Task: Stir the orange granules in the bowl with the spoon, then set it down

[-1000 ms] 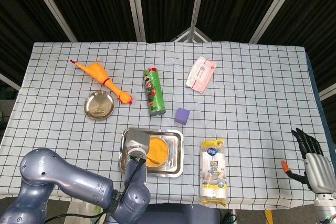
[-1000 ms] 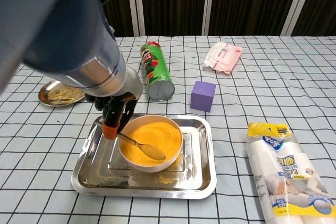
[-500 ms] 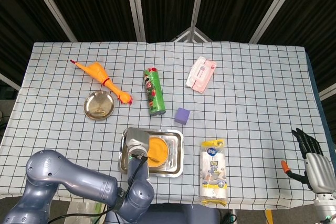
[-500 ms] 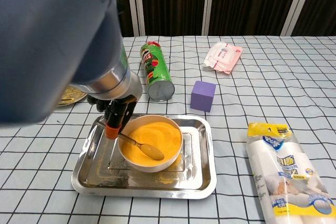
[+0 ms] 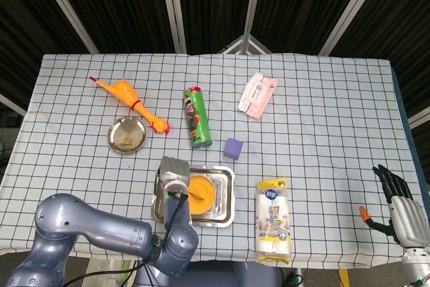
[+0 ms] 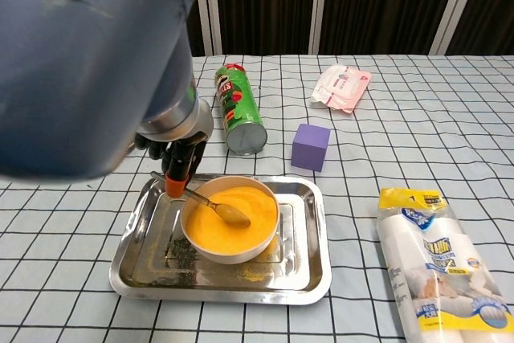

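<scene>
The stirring step is in hand. The left hand [image 6: 178, 153] pinches the spoon [image 6: 210, 206] by its handle at the bowl's left rim, the fingers [image 6: 175, 176] closed on it. The spoon's long axis runs from upper left down to lower right, its head pointing into the orange granules [image 6: 233, 222] in the bowl [image 6: 230, 251], which stands in the steel tray [image 6: 305, 279] on the desk [image 6: 401, 134]. Next comes more sweeping, I judge, then laying the spoon down. The right hand [image 5: 402, 208], well apart at the desk's far right, has its fingers spread and holds nothing.
</scene>
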Motion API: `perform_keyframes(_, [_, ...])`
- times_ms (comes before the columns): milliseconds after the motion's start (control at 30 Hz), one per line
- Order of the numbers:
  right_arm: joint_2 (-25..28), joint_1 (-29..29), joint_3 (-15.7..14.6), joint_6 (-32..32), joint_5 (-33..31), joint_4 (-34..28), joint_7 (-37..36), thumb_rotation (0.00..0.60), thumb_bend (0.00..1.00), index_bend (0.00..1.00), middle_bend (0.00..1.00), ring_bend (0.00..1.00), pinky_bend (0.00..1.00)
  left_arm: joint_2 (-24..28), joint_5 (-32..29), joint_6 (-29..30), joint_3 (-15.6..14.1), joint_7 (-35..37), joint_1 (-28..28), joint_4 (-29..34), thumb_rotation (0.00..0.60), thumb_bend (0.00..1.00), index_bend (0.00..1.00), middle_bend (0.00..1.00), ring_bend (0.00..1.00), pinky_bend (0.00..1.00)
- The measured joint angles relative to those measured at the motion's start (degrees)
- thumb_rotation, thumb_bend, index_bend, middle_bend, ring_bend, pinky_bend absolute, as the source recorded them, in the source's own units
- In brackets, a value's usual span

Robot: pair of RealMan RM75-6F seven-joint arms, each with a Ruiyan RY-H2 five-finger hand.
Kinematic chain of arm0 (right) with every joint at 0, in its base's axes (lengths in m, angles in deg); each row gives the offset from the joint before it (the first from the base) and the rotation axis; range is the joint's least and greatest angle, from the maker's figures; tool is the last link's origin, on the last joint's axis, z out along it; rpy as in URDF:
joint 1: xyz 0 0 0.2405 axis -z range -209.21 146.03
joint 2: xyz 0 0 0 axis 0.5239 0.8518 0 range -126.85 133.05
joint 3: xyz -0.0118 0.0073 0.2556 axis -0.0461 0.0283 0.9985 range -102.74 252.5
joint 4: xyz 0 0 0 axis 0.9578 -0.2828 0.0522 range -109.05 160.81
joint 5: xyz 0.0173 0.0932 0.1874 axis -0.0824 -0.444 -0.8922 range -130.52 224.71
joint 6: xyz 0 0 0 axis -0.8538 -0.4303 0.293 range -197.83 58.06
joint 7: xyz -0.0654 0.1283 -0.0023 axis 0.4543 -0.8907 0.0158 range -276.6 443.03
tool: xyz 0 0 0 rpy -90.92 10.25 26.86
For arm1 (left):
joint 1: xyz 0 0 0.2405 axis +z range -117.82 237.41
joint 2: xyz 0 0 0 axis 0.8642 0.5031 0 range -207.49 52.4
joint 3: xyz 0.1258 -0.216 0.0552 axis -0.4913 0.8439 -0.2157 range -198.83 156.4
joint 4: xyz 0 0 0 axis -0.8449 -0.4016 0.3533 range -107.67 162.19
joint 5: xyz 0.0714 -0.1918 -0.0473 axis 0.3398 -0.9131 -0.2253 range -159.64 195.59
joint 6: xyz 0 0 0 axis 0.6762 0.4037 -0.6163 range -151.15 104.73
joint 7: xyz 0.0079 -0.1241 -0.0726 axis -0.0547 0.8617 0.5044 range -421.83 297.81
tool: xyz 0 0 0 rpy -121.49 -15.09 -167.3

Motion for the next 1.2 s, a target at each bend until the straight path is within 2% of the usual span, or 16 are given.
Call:
perform_keyframes(600, [0.1, 0.0, 0.0, 0.2, -0.1, -0.3, -0.3, 0.600, 0.40, 0.00, 0.00, 0.00, 0.00, 3.4, 1.5, 0.8, 1.6, 0.5, 1.7, 3.2, 0.600, 0.95, 0.80, 1.00, 1.00, 0.99])
perform_keyframes(1200, [0.4, 0.0, 0.0, 0.5, -0.4, -0.6, -1.3, 0.600, 0.40, 0.00, 0.00, 0.00, 0.00, 0.8, 2.5, -1.3, -1.2, 0.4, 1.9, 0.0, 0.600, 0.95, 0.81, 1.00, 1.00, 0.99])
